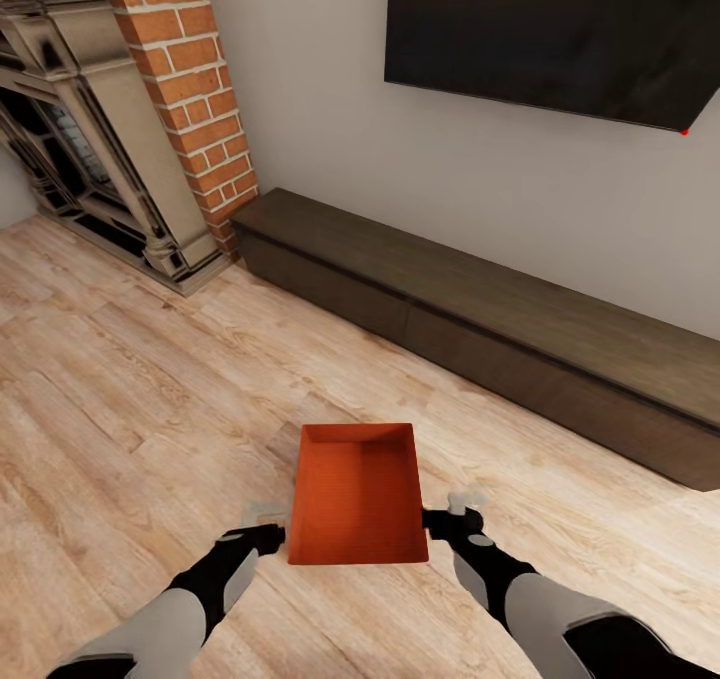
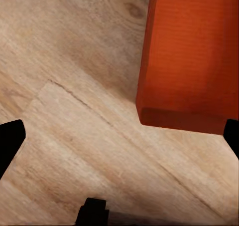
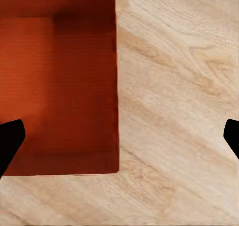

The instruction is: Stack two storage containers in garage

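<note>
One orange-red storage container stands on the light wood plank floor, directly between the robot's two arms; it is a lidless rectangular bin with thin walls, and its interior is empty. Two grippers flank it. The left gripper sits just beside the container's near left corner, and the right gripper just beside its near right corner; in the head view each appears close to or touching a side wall, though contact cannot be confirmed. In the left wrist view the two dark fingertips stand wide apart at opposite edges of the picture, with bare floor and a corner of the bin between them, nothing grasped. In the right wrist view the fingertips are likewise spread wide, one over the container's open interior and the other over the floor beyond its wall, so the jaws straddle that wall without closing on it. Beyond the container, one long, low dark-brown cabinet runs along the pale wall. Above it hangs one black wall-mounted television. At the far left stand one red brick column and one ornate fireplace surround.
</note>
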You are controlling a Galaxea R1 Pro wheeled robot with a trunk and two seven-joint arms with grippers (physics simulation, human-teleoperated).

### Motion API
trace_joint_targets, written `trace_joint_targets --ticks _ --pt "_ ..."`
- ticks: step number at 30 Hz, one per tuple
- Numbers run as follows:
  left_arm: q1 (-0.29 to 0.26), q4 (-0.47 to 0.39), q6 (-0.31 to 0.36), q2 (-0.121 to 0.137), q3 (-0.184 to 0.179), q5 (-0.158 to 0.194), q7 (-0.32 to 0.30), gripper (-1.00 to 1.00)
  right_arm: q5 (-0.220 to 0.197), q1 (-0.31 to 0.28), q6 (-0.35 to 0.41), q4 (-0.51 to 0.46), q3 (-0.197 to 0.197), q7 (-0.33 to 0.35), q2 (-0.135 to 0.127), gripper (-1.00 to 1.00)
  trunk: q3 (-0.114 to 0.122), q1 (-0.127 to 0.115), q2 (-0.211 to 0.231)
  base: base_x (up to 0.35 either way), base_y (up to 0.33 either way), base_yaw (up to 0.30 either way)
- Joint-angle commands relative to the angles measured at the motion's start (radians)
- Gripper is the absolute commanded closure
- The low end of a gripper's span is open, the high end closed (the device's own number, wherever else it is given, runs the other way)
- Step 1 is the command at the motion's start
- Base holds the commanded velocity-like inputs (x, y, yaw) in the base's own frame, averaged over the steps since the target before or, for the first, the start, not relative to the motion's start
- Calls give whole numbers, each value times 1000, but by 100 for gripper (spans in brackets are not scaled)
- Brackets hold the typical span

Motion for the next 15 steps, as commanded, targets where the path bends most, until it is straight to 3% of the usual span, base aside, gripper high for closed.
trace_joint_targets --ticks 1,6,15 --pt "0 1 4 -5 6 1 9 -100 -10 0 -4 12 7 -1 23 -100 -1 0 0 0 0 0" --pt "-1 5 -1 -9 2 -4 20 -100 -9 1 3 32 8 2 51 -100 -1 0 0 0 0 0" --pt "-1 -7 -1 -10 0 -6 22 -100 -9 1 4 37 8 0 61 -100 -1 0 0 0 0 0"
